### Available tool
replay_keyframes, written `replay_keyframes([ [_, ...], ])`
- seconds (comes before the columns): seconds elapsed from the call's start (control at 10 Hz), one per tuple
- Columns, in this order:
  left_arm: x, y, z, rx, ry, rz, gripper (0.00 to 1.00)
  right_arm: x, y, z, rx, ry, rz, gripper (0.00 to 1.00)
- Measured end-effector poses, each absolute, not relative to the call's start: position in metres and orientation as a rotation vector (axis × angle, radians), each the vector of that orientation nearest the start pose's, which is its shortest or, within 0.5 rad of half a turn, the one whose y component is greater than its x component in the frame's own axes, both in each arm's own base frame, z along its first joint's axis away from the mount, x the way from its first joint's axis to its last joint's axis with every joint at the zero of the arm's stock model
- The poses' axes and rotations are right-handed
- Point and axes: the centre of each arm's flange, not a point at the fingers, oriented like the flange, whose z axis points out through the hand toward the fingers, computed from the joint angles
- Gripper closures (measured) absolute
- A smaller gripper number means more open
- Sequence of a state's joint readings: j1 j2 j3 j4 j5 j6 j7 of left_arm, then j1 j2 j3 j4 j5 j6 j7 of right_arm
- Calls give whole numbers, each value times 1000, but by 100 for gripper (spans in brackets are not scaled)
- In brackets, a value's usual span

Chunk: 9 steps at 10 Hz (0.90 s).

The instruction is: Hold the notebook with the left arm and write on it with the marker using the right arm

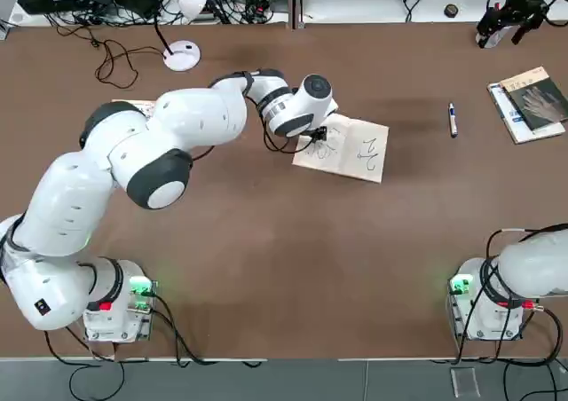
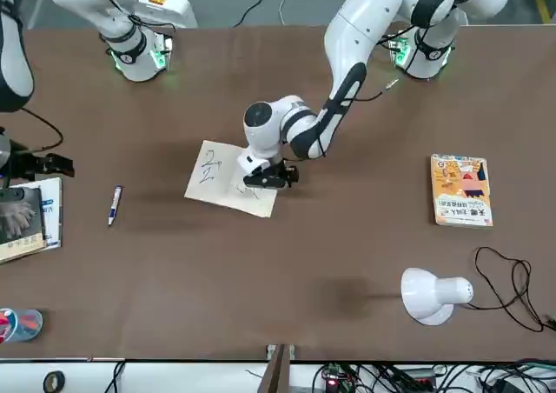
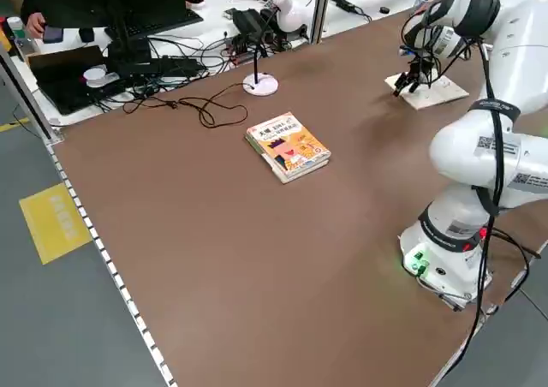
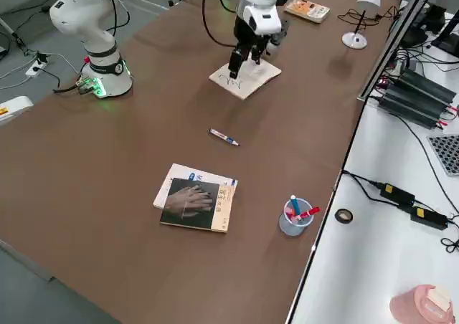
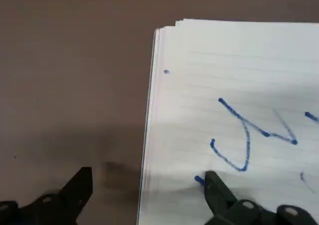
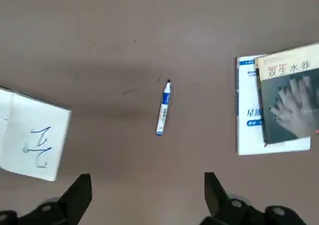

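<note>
Lying loose on the table (image 1: pixel 266 268) between the notebook (image 1: pixel 355 150) and two stacked books (image 6: pixel 279 105), the marker (image 6: pixel 163 108) is judged light, stiff and slippery; its middle should be pinched. The right gripper (image 6: pixel 144 195) is held wide open and empty above it, while the left gripper (image 5: pixel 144 195), open, straddles the notebook's edge.

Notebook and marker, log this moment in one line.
left pincer: open, on notebook | marker: lying free | right pincer: open, above

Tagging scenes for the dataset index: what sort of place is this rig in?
Most likely a robotics lab. Two arms are bolted to a brown table, side benches carry cables and power bricks, and props such as a notebook and marker are laid out.
</note>
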<state>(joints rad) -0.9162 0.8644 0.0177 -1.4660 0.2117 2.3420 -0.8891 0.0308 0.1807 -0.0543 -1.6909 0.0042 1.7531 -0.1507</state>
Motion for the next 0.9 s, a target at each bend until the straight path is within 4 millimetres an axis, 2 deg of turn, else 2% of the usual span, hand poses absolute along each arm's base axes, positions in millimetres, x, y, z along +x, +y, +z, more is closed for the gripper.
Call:
replay_keyframes([
  [0.2, 448, -562, 165, -3030, 247, -208, 0, 614, -23, 446, -3133, -218, 120, 1],
  [0.5, 449, -562, 165, -3030, 247, -208, 0, 619, -26, 383, -3145, -223, 37, 1],
  [0.7, 449, -562, 164, -3030, 247, -209, 0, 614, -27, 349, -3144, -223, 74, 2],
  [0.9, 449, -562, 164, -3030, 247, -209, 0, 609, -27, 325, -3138, -222, 142, 2],
])
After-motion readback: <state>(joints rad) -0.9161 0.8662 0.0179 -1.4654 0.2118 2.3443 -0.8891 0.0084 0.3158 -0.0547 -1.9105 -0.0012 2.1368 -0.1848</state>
